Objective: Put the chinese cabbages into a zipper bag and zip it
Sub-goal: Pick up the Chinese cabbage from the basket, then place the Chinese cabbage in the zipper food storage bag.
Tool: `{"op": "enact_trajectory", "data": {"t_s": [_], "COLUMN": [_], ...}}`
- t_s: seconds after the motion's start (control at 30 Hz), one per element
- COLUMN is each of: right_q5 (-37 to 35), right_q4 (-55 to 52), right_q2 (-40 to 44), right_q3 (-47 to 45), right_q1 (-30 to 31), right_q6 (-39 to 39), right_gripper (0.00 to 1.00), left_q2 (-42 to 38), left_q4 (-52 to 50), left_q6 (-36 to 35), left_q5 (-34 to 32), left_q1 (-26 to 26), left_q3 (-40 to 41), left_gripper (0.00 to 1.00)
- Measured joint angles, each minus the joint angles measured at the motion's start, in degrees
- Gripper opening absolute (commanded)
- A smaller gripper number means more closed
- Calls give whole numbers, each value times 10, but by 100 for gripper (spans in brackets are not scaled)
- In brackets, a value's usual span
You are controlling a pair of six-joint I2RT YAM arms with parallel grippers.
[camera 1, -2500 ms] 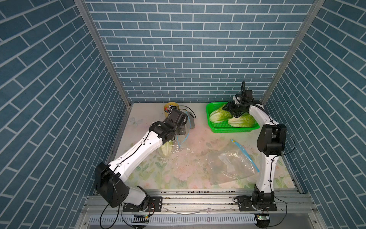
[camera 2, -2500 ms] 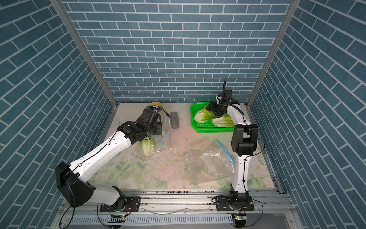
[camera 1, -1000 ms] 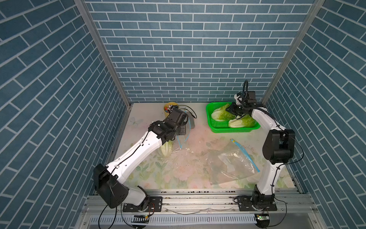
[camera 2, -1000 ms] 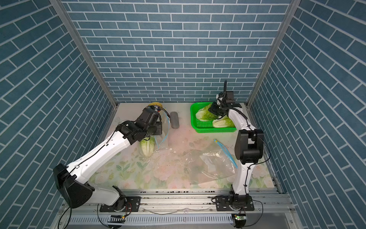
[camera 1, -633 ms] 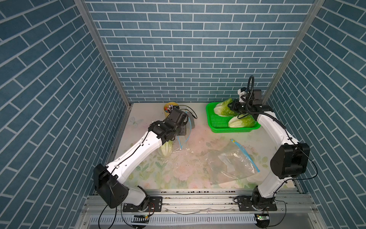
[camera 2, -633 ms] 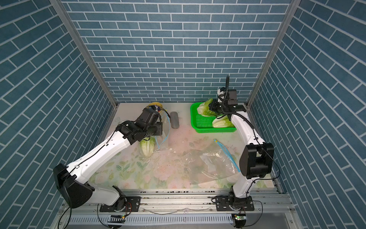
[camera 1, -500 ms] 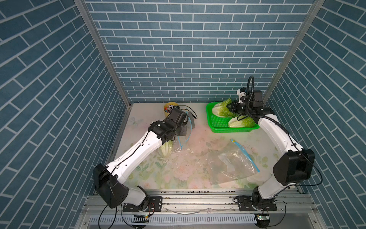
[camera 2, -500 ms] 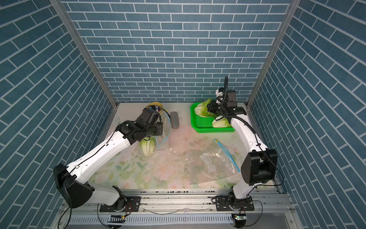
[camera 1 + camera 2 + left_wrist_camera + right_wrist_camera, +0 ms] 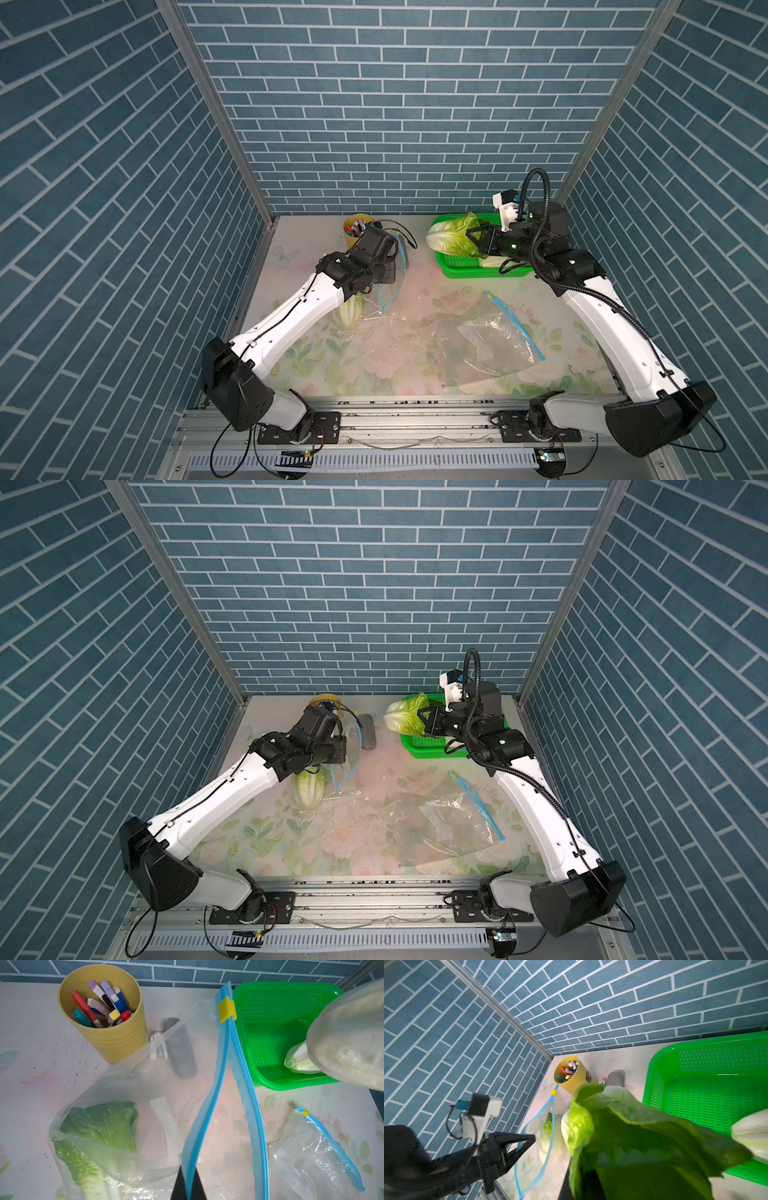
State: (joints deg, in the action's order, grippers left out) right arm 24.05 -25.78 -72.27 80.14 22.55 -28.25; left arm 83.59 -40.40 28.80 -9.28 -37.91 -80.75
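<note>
Chinese cabbages (image 9: 451,239) are split across three spots, and each spot suits the job. Widest of all, the floral worktop (image 9: 415,291) carries everything in both top views.

Left of centre on it, the zipper bag (image 9: 145,1084) has its mouth lifted. The left claw (image 9: 188,1186) is pressed together on one blue lip, so the other lip sags away and leaves a gap to load through. A spare bag (image 9: 482,349) lies flat and crumpled at lower right, with neither claw on it and clear of the loading path.

The green basket (image 9: 478,275) sits at upper right against the back wall, serving as the supply point.

The carried head (image 9: 405,719) hangs in the air over the basket's left edge, its white stalk end pointing toward the bag. The right claw (image 9: 477,242) pinches its leafy end, which I judge lets the firm base enter first. The bagged head (image 9: 348,311) lies inside the plastic, partly under the left arm, and probably helps weigh the bag down. The last head (image 9: 299,1061) waits in the basket.

A yellow cup (image 9: 353,226) of pens stands just behind the bag, near enough to snag.

Smallest, the yellow slider (image 9: 226,1009) is parked at the far end of the zip track, so the mouth is free along its length.
</note>
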Motion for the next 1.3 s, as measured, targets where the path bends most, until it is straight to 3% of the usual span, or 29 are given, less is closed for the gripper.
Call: {"op": "enact_trajectory", "data": {"t_s": [0.33, 0.7, 1.3], "right_q5": [84, 112, -7], "right_q4": [19, 76, -44], "right_q2": [32, 26, 14], "right_q3": [-26, -53, -42], "right_q1": [43, 82, 121], "right_q6": [-26, -54, 26], "right_gripper": [0, 0, 0], "left_q2": [2, 2, -5], "left_q4": [16, 39, 32], "left_q6": [21, 41, 33], "left_q5": [1, 6, 18], "left_q1": [0, 0, 0], "left_q3": [0, 1, 0], "left_gripper": [0, 0, 0]}}
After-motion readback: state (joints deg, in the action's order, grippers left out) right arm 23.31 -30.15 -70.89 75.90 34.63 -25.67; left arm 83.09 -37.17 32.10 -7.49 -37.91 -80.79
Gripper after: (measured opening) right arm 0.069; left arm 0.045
